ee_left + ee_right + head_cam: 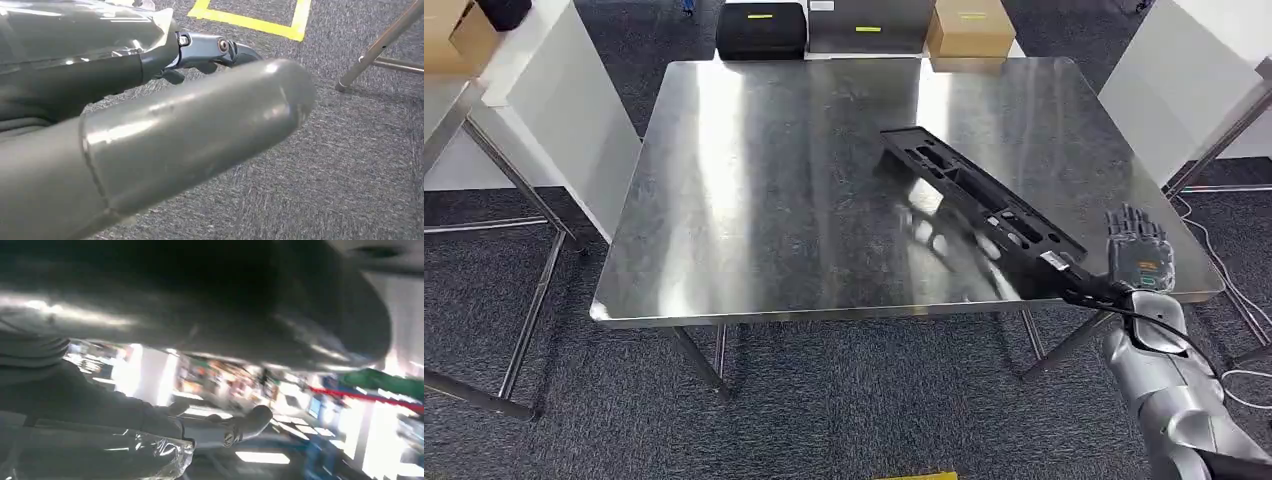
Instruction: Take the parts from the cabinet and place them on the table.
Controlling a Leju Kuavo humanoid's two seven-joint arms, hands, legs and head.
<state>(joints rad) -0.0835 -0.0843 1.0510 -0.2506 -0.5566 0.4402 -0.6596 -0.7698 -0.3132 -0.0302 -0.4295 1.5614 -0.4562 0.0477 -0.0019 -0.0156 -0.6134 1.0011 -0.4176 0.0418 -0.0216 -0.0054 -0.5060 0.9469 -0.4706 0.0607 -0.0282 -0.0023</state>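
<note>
A long black plastic part (979,205) lies slantwise on the steel table (764,180), running from the middle toward the near right corner. My right hand (1138,252) stands just past the part's near end, fingers (1132,222) straight up and spread, nothing between them. Whether the heel of the hand still touches the part's end I cannot tell. The right wrist view is blurred, with the thick thumb (200,305) apart from a dark finger (240,426). My left hand (150,115) hangs over grey carpet, its thumb out and holding nothing.
A black case (762,30), a grey box (869,25) and a cardboard box (970,28) stand behind the table's far edge. White panels on metal frames (574,120) flank both sides. Yellow floor tape (250,21) and a table leg (380,42) lie near my left hand.
</note>
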